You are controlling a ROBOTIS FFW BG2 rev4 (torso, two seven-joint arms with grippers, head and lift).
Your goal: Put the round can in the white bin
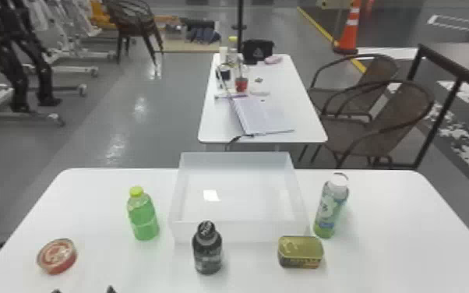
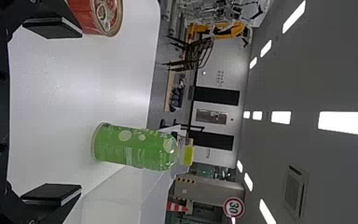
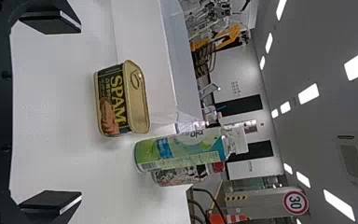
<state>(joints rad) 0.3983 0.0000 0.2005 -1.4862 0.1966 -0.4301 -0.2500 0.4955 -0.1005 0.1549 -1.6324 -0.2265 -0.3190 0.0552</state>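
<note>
The round can [image 1: 57, 256], red with a clear-looking lid, lies on the table at the left in the head view. My left gripper [image 1: 83, 290] shows its fingertips at the bottom edge, nearer to me and slightly right of the can. In the left wrist view the left gripper [image 2: 51, 112] is open with nothing between its fingers, and the can [image 2: 98, 15] is beyond one finger. The white bin [image 1: 239, 232] stands at the table's middle. In the right wrist view my right gripper [image 3: 50, 113] is open and empty, facing the rectangular can.
A green bottle [image 1: 143, 216] stands between round can and bin. A dark bottle [image 1: 207, 249] is before the bin. The rectangular can [image 1: 300, 252] and a tall bottle [image 1: 330, 206] are at the right. Another table [image 1: 222, 128] stands beyond.
</note>
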